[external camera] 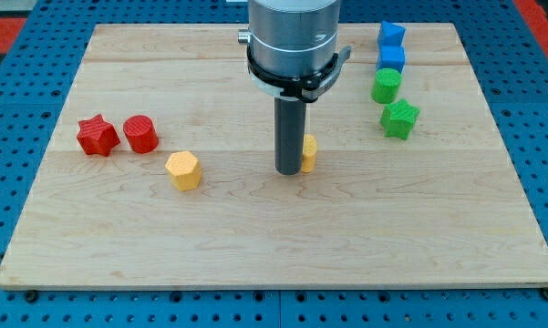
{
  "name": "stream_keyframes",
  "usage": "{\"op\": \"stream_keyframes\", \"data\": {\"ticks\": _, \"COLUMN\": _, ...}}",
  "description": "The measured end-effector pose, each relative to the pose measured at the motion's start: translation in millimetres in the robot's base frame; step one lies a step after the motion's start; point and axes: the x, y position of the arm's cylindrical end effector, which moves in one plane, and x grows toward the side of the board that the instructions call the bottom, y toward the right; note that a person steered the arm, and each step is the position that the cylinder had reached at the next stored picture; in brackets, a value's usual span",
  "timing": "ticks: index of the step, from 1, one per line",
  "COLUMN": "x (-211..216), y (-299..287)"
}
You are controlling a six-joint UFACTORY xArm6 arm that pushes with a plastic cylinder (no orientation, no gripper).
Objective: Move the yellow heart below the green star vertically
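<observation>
Wooden board [255, 237] lying flat, filling most of the view. Above it, large grey arm body [292, 41] with dark rod going down. No jaws here to be apart or together: only my tip [287, 171], resting on the board near the middle. Touching it on the view's right, mostly hidden behind the rod, yellow heart [308, 153]. Green star [399, 119] well apart, toward the view's upper right, at the bottom of a column with green cylinder [387, 86] and two blue blocks [392, 47]. At the view's left: red star [98, 135], red cylinder [140, 134], yellow hexagon [183, 169].

Probable risk: heart slipping off the round rod when pushed off-centre, then rotating away. Also possible: pushing too high and hitting the star, disturbing the column.
</observation>
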Motion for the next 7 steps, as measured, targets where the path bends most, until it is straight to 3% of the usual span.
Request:
{"op": "stream_keyframes", "data": {"ticks": 4, "x": -23, "y": -30}}
{"op": "stream_keyframes", "data": {"ticks": 7, "x": -36, "y": 21}}
